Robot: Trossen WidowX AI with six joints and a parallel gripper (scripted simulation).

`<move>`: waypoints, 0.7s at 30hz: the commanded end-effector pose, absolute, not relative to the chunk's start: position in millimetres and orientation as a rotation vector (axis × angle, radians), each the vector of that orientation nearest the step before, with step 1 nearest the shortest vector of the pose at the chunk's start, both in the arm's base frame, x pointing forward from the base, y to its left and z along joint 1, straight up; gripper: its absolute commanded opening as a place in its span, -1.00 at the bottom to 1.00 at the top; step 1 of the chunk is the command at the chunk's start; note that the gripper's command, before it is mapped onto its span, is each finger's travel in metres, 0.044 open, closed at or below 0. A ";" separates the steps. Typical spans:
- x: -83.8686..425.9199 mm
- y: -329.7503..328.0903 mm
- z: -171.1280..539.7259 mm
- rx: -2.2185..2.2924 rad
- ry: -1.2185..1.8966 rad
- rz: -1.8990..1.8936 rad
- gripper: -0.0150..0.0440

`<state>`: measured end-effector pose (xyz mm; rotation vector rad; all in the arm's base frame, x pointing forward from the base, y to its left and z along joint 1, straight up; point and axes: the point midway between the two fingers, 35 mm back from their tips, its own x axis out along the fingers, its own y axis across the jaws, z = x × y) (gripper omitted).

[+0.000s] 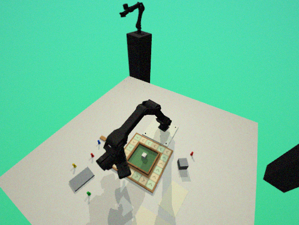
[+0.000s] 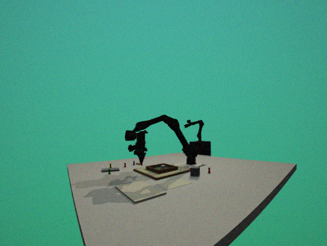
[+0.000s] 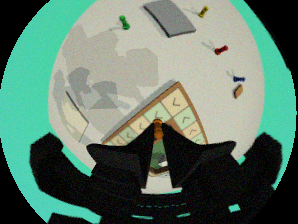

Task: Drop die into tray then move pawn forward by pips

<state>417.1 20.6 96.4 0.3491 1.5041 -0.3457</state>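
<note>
The board [image 1: 157, 170] [image 2: 179, 172] [image 3: 176, 101] has arrowed squares around a green dice tray [image 1: 154, 164] [image 2: 154, 170]. The white die [image 1: 144, 155] [image 2: 162, 166] lies inside the tray; its top pips are too blurred to read. My gripper [image 2: 141, 163] [image 3: 157, 125] points down over the board's left side, shut on the orange pawn [image 3: 158, 123]. The pawn's head shows between the fingertips in the wrist view; the top view hides it behind the arm. I cannot tell whether its base touches a square.
Left of the board are a grey slab [image 1: 81, 179] [image 3: 170, 18], green [image 1: 88, 193], yellow [image 1: 74, 165], red [image 1: 92, 155] and blue [image 1: 99, 142] pawns, and a small wooden piece [image 1: 102, 138] [image 3: 238, 91]. To the right are a grey block [image 1: 182, 163] and another red pawn [image 1: 192, 153].
</note>
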 end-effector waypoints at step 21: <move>406.3 27.7 180.2 0.358 1.494 -0.342 -0.49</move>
